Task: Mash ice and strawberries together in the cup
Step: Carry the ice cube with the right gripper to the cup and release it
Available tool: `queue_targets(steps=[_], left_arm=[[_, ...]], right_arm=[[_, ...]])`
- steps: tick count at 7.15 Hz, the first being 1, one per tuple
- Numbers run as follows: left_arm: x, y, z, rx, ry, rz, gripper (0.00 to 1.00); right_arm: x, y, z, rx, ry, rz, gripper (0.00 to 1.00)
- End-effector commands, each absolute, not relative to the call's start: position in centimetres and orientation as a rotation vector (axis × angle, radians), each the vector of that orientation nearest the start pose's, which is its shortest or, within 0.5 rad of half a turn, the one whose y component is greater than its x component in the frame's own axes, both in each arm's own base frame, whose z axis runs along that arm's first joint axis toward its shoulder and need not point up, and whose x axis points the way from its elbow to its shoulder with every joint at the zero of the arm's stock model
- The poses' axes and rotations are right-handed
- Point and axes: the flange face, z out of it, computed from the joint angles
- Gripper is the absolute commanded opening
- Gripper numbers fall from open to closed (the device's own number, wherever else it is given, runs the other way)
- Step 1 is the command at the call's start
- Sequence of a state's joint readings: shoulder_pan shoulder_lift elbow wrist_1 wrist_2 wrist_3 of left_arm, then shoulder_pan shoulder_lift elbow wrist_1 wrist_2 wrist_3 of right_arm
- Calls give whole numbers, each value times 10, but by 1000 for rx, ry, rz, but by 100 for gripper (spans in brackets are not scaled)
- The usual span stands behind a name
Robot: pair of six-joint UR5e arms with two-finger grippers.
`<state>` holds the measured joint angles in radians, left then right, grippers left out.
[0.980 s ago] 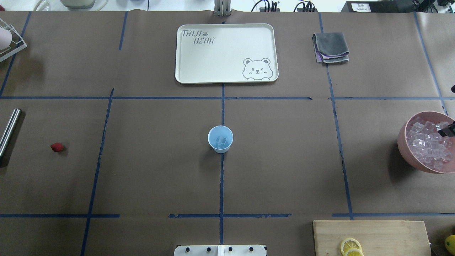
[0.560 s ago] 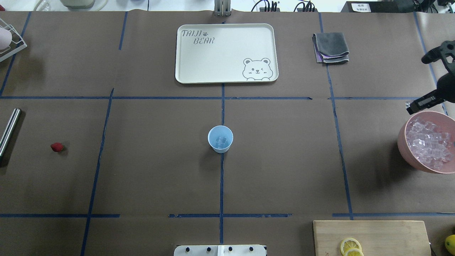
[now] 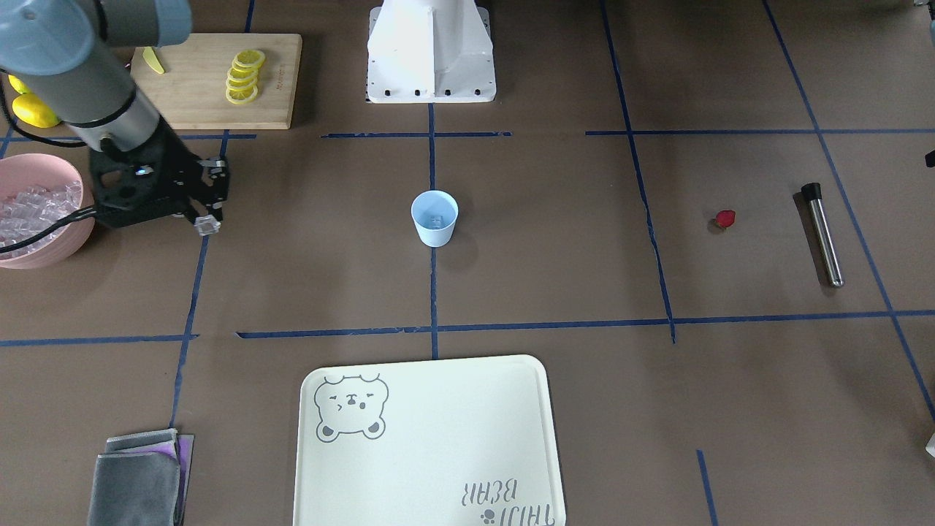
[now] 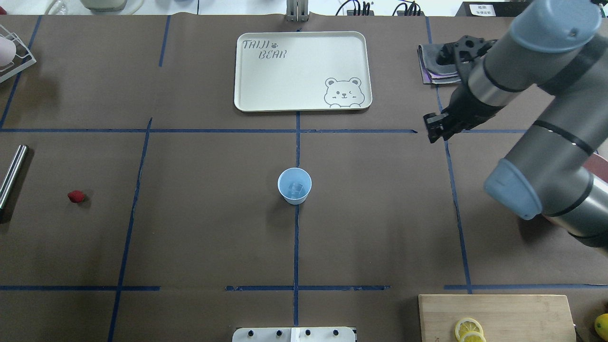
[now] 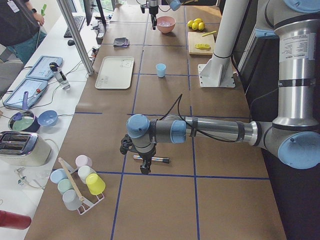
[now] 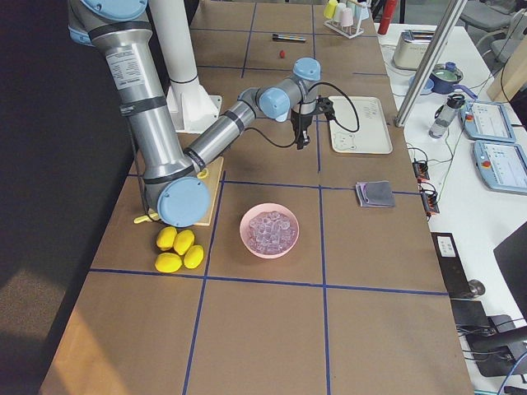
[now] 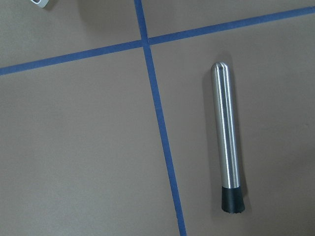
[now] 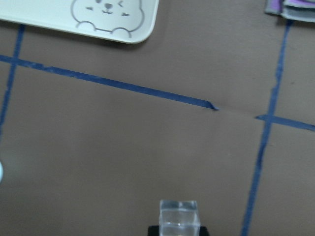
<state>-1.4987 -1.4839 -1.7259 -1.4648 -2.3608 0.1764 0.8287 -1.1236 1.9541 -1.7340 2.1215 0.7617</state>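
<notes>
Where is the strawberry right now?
The strawberry lies at the left of the overhead view, near the metal rod, far left of the blue cup.

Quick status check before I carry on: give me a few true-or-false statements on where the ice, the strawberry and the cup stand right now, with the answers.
1. The right gripper is holding an ice cube. True.
2. The strawberry is in the cup. False: it lies on the table, well apart from the cup and nearer the steel muddler.
3. The cup has ice in it. True: a clear cube shows inside.
4. The cup stands on the tray. False: it stands on the table, on a blue tape line, apart from the tray.
</notes>
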Motion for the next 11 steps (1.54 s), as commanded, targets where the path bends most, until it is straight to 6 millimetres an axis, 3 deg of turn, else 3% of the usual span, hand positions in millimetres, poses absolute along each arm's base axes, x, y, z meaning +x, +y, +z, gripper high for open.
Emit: queue_targets(steps=[1, 3, 4, 5, 6, 9, 10, 11], left_arm=[[-30, -456, 632, 8, 792, 221, 100], [-30, -458, 630, 14, 792, 224, 100], [-29, -458, 630, 13, 792, 225, 100], [-29, -458, 630, 12, 792, 225, 100], [-29, -458, 631, 10, 792, 224, 100], [-26, -457, 632, 5, 792, 229, 100], [-26, -457, 632, 5, 792, 229, 100], [-26, -457, 632, 5, 792, 229, 100]], right_arm=[[-401, -458, 182, 79, -847, -81, 0], [-490, -439, 124, 70, -819, -3, 0], [-532, -428, 107, 58, -796, 16, 0], [-555, -412, 105, 64, -780, 13, 0], [-567, -401, 110, 58, -768, -2, 0], [-577, -399, 121, 52, -744, -11, 4], [-577, -399, 119, 51, -746, -12, 66], [-576, -400, 118, 56, -747, -19, 99]])
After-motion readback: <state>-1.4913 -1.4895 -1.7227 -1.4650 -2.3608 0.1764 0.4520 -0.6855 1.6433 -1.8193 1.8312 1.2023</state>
